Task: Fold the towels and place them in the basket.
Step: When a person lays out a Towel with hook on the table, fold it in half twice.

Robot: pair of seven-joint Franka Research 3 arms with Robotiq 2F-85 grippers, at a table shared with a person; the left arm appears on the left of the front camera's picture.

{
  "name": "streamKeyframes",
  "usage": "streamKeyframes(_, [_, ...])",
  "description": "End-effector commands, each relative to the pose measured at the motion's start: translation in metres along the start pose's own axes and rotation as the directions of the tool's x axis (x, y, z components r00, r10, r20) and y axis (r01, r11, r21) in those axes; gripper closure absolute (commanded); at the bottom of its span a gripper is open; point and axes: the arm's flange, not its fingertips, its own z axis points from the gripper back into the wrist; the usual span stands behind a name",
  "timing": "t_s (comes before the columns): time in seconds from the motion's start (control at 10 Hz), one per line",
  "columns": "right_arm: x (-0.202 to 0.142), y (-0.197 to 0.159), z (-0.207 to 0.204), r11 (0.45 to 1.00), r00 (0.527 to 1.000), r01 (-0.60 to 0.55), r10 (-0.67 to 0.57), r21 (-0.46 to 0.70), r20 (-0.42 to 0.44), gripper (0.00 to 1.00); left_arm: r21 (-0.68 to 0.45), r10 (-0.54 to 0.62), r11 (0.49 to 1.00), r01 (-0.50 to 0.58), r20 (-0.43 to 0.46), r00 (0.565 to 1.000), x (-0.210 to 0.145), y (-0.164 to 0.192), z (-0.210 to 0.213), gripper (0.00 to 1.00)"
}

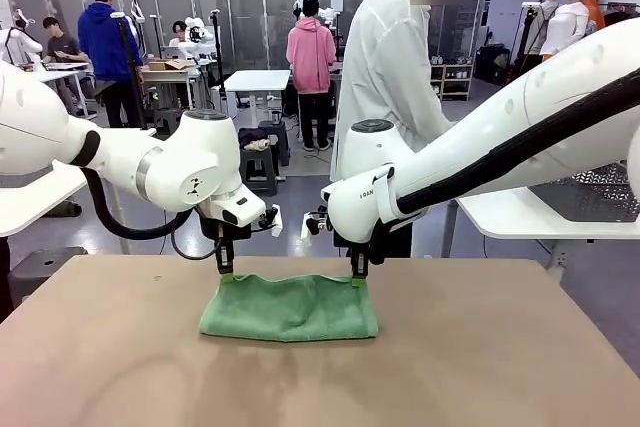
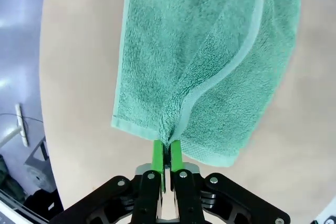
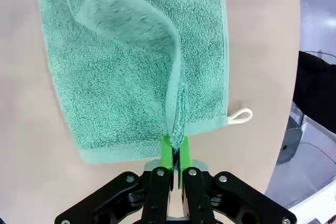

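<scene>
Two closed grippers, left gripper (image 1: 225, 272) and right gripper (image 1: 358, 275), each pinch one far corner of the mint green rectangular terry-cloth towel (image 1: 290, 309), centred near the tan table's (image 1: 480, 347) far edge. Paired corner grips presumably keep the folding edge straight.

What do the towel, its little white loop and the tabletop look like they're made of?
The towel looks like mint-green terry cloth, probably cotton: fuzzy looped pile, flat woven hem. The loop at its corner seems to be white cord or tape; it is too small to tell. The table is smooth, matte tan, perhaps laminate; no grain shows.
</scene>
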Motion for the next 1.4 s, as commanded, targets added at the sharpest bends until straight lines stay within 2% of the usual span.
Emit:
streamKeyframes(0.0, [-0.004, -0.011, -0.004, 1.0, 1.0, -0.014, 0.014, 0.002, -0.007, 0.94, -0.004, 0.043, 0.999, -0.044, -0.055, 0.998, 0.003, 0.012, -0.005, 0.93])
streamKeyframes(0.3, [-0.011, -0.015, -0.013, 1.0, 1.0, -0.004, 0.004, -0.004, -0.009, 0.94, -0.021, 0.07, 0.997, -0.072, -0.08, 0.994, -0.004, 0.017, -0.017, 0.93])
streamKeyframes(0.5, [-0.012, -0.018, -0.016, 1.0, 1.0, -0.019, 0.019, -0.023, 0.017, 0.94, -0.026, 0.061, 0.998, -0.063, -0.06, 0.996, -0.002, 0.02, -0.022, 0.93])
streamKeyframes(0.6, [-0.011, -0.017, -0.016, 0.999, 0.999, -0.02, 0.021, -0.033, 0.029, 0.74, -0.02, 0.067, 0.997, -0.068, -0.054, 0.996, -0.002, 0.019, -0.022, 0.74])
streamKeyframes(0.7, [-0.011, -0.015, -0.015, 0.999, 0.999, -0.021, 0.023, -0.046, 0.037, 0.74, -0.011, 0.081, 0.997, -0.082, -0.052, 0.995, -0.005, 0.019, -0.021, 0.74])
streamKeyframes(0.8, [-0.012, -0.016, -0.012, 0.997, 0.999, -0.021, 0.024, -0.071, 0.042, 0.54, 0.026, 0.098, 0.995, -0.097, -0.051, 0.994, -0.007, 0.02, -0.02, 0.55])
streamKeyframes(0.9, [-0.013, -0.017, -0.008, 0.995, 0.998, -0.023, 0.028, -0.095, 0.052, 0.71, 0.069, 0.116, 0.991, -0.113, -0.048, 0.992, -0.011, 0.019, -0.017, 0.7])
streamKeyframes(1.0, [-0.015, -0.017, -0.002, 0.995, 0.998, -0.02, 0.026, -0.096, 0.056, 0.34, 0.132, 0.108, 0.986, -0.1, -0.054, 0.993, -0.016, 0.018, -0.011, 0.36])
streamKeyframes(1.1, [-0.019, -0.013, 0.01, 0.996, 0.998, -0.01, 0.015, -0.091, 0.06, 0.51, 0.187, 0.067, 0.981, -0.053, -0.07, 0.995, -0.023, 0.014, 0.001, 0.51])
streamKeyframes(1.2, [-0.028, 0.0, 0.031, 0.999, 0.997, 0.014, -0.01, -0.052, 0.076, 0.14, 0.158, 0.0, 0.987, 0.009, -0.06, 0.998, -0.037, 0.005, 0.022, 0.18])
streamKeyframes(1.3, [-0.037, 0.019, 0.056, 0.999, 0.996, 0.036, -0.034, -0.017, 0.078, 0.32, 0.071, -0.063, 0.995, 0.064, -0.018, 0.998, -0.054, -0.012, 0.046, 0.33])
